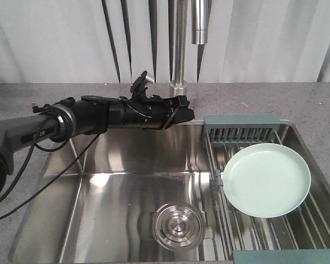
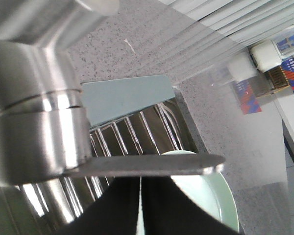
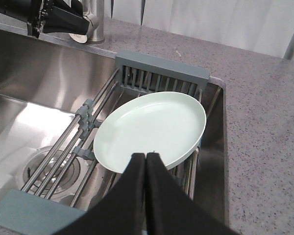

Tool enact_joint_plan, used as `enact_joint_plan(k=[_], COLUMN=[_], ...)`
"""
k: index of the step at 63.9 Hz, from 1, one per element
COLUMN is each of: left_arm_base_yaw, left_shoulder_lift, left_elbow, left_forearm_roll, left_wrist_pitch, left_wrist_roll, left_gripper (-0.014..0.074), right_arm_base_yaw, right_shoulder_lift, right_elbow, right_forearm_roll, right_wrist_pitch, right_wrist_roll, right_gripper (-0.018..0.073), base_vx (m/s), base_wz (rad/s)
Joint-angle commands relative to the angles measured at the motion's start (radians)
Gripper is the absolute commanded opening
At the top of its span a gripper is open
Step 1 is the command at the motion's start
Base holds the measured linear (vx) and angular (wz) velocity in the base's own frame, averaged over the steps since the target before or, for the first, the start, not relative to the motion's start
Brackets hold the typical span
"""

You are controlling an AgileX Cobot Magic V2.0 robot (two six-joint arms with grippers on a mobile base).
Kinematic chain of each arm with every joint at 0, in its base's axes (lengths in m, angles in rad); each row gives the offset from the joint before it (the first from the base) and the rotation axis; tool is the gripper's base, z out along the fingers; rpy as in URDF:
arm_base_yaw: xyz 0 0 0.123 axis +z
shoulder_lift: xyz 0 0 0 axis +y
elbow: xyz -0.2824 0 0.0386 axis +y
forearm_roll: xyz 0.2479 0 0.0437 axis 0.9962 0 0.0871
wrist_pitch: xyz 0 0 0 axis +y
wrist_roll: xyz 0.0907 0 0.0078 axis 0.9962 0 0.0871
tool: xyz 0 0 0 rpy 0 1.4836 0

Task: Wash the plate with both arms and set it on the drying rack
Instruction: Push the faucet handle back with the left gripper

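Front-facing view shows you the round pale mint-green plate lying flat on the steel-wire drying rack over the sink's right side. Your black left gripper reaches to the steel faucet base, fingers pressed together. Your right gripper, fingers closed and empty, hovers back from the plate, out of this view.

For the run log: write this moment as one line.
plate: lying on drying rack, not held | left gripper: at faucet base, fingers shut, empty | right gripper: back from plate, fingers shut
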Motion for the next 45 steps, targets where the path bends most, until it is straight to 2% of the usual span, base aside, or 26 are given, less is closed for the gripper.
enact_joint_plan(k=[1, 28, 35, 45], left_arm_base_yaw=[-0.004, 0.001, 0.005, 0.005], left_shoulder_lift=[-0.061, -0.061, -0.062, -0.062], left_elbow=[-0.060, -0.121, -0.127, -0.127], left_forearm_roll=[-0.103, -0.102, -0.102, -0.098], left_wrist_pitch=[0.000, -0.083, -0.045, 0.076], left_wrist_roll=[-0.005, -0.004, -0.005, -0.005], left_gripper=[-0.0006, -0.0006, -0.0006, -0.0006], right_arm_base_yaw=[-0.003, -0.003, -0.003, -0.003], right_shoulder_lift=[0.009, 0.009, 0.009, 0.009], right_elbow=[-0.026, -0.026, -0.026, -0.026], right_forearm_roll=[-0.007, -0.007, -0.007, -0.007], right_wrist_pitch=[-0.076, -0.077, -0.077, -0.077], right_wrist_roll=[-0.004, -0.004, -0.004, -0.004], right_gripper=[-0.0002, -0.0002, -0.0002, -0.0002], base_vx=[0.00, 0.00, 0.00, 0.00], base_wz=[0.00, 0.00, 0.00, 0.00])
